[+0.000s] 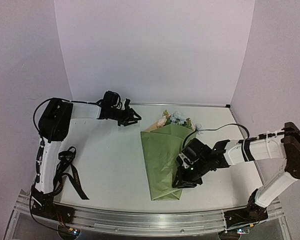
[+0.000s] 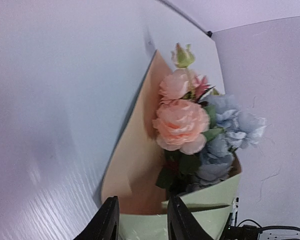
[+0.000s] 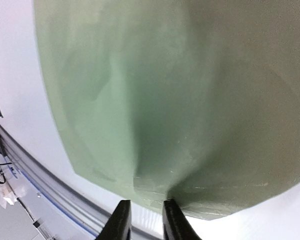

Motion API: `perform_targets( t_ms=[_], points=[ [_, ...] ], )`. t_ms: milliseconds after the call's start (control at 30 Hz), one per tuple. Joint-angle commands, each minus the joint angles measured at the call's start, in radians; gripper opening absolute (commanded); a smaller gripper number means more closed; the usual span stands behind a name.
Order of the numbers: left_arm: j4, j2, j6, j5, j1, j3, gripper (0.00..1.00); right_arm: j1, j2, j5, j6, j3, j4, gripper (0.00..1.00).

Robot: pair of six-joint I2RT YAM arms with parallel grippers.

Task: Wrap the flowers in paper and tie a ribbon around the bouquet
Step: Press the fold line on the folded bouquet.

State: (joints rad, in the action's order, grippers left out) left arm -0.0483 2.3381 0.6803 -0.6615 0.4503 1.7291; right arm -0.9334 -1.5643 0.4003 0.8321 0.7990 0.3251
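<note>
Olive-green paper (image 1: 162, 162) is rolled into a cone round the flowers (image 1: 176, 119). The whole bouquet (image 1: 165, 150) is lying flat on the worktop (image 1: 110, 160), a bit right of centre in the overhead shot. Blossoms poke out of the wide end toward the top of the frame, and the narrow end points at the bottom edge.

My right claw (image 1: 186, 179) is down on the lower right flank of the cone. From its own camera the two fingers (image 3: 121, 220) are only a sliver apart, and the paper's creased edge sits right at the tips and fills most of the frame. Nothing looks clamped in the gap, but honestly I can't tell if the tips brush the paper.

My left claw (image 1: 131, 118) is upper left of centre in the overhead shot, off to the left of the blossoms and clear of the bouquet. Its jaws are partway open with nothing in them. Its camera looks straight at the wide end: peachy-pink blooms, pale blue ones beside them, a green bud on top, and the tan inside of the paper behind.

And the ribbon (image 1: 70, 172) is in a loose black tangle at lower left, near my left arm's base (image 1: 42, 200), well apart from the bouquet.
</note>
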Motion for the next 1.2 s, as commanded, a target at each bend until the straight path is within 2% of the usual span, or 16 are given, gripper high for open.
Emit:
perform_targets(
  t_ms=[0,133,367,600,733,933,1167],
  points=[
    [0.029,-0.233,-0.037,0.032,0.015,-0.131,0.36,0.023,0.076,-0.029,-0.023,0.048,0.078,0.29],
    [0.027,-0.330,-0.043,0.050,0.057,-0.288,0.36,0.068,0.100,-0.028,-0.031,0.043,0.095,0.38],
    [0.043,-0.457,-0.046,0.065,0.169,-0.487,0.31,0.131,0.091,0.017,-0.035,0.037,0.099,0.36],
    [0.037,-0.489,-0.044,0.043,0.257,-0.547,0.26,0.100,0.054,0.018,-0.013,-0.010,0.079,0.24],
    [0.044,-0.508,-0.024,0.049,0.262,-0.577,0.26,0.079,0.006,0.008,0.008,-0.029,0.040,0.20],
    [0.043,-0.545,-0.014,0.084,0.262,-0.601,0.25,0.071,-0.036,0.004,0.039,-0.058,-0.019,0.18],
    [-0.010,-0.605,-0.016,0.174,0.262,-0.627,0.26,0.070,0.025,-0.007,0.034,-0.061,-0.010,0.19]
  ],
)
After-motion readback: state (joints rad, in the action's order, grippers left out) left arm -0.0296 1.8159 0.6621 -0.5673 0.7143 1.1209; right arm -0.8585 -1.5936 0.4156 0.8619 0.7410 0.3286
